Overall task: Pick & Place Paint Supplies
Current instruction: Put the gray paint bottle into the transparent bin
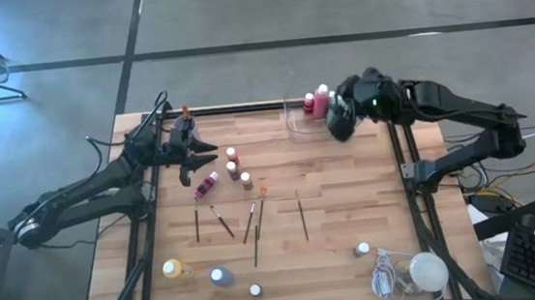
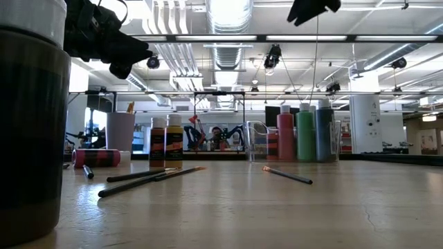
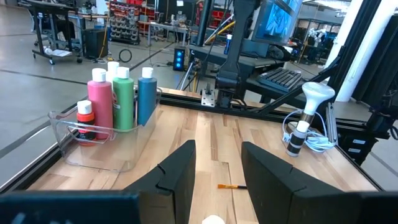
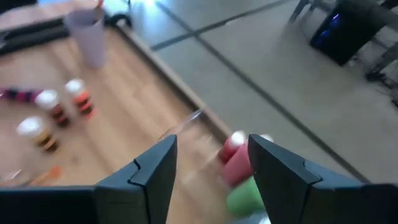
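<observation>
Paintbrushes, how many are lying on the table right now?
6, in a loose row across the middle of the table: the leftmost paintbrush, a slanted one, three close together at centre, and one apart on the right. Others may be too thin to see.

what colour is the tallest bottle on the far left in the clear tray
Pink bottle with a white cap, standing in the clear tray; clearest in the left wrist view.

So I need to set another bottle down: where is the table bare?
Bare wood lies between the clear tray at the far edge and the lone brush, running to the right rail. It is crowded on the left: standing bottles, the lying pink bottle and the brushes, beside the left end effector.
</observation>
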